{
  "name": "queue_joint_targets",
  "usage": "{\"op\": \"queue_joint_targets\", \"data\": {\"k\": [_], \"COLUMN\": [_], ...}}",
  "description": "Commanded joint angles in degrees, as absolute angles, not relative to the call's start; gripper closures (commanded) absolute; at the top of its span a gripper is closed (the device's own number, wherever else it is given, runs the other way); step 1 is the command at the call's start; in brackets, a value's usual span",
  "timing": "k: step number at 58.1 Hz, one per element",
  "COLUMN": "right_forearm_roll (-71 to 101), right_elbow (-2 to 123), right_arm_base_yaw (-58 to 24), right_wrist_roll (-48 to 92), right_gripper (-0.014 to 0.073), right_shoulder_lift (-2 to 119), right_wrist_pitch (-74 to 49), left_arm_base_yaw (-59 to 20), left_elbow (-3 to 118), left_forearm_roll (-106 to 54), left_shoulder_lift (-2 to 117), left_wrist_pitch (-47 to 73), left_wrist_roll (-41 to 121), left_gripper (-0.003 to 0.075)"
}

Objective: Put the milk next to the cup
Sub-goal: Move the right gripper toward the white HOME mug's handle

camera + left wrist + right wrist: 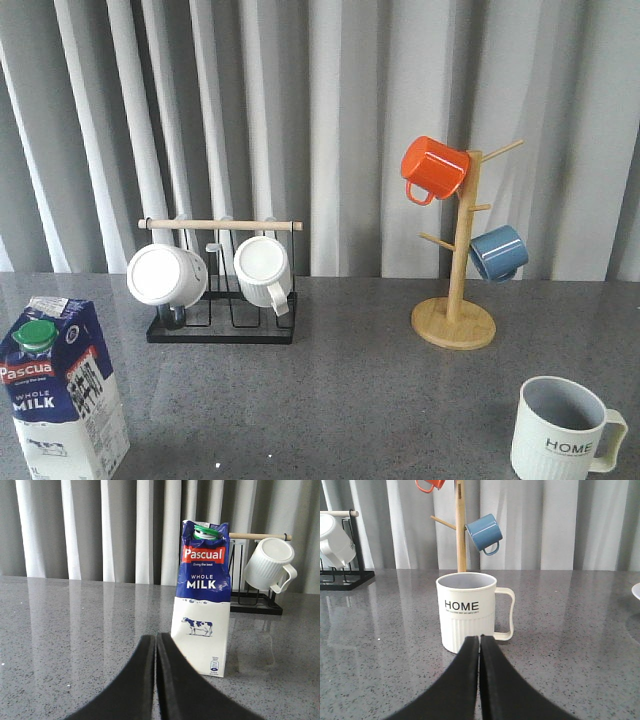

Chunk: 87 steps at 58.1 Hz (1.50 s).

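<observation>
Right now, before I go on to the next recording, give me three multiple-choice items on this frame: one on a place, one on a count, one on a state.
1. Where does the Pascual milk carton stand on the table?
A. near left corner
B. beside the HOME mug
C. under the wooden mug tree

2. How many mugs hang on the wooden mug tree?
A. one
B. two
C. four

3. How is the left gripper?
A. open around the carton
B. shut on the cap
C. shut, holding nothing

Answers:
1 A: the front view shows the carton at the near left, far from the HOME mug at the near right.
2 B: only the orange mug and the blue mug hang there.
3 C: the fingers meet short of the carton; the right gripper is likewise shut before the mug.
</observation>
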<state>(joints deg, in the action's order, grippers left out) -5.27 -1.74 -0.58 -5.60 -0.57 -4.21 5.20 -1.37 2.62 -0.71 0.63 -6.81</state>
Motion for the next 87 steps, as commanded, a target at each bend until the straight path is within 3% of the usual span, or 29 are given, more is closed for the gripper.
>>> {"op": "queue_joint_targets", "data": {"k": [1,87], "right_forearm_roll": [-5.80,-5.85], "right_elbow": [-2.03,-1.76], "right_arm_base_yaw": [-0.36,-0.36], "right_wrist_roll": [-5.32,-5.32], "right_gripper": [0.0596,0.0596], "right_shoulder_lift": [-1.24,-1.24], "right_wrist_pitch": [0.31,3.91], "left_arm_base_yaw": [5.17,5.12], "left_elbow": [-0.43,-0.35], "left_forearm_roll": [2.70,2.90], "left_shoulder_lift": [-1.32,-1.32], "left_wrist_pitch": [-3.63,-6.83], "left_wrist_roll": [-7.26,-6.15], "left_gripper": [0.0726,0.0727]}}
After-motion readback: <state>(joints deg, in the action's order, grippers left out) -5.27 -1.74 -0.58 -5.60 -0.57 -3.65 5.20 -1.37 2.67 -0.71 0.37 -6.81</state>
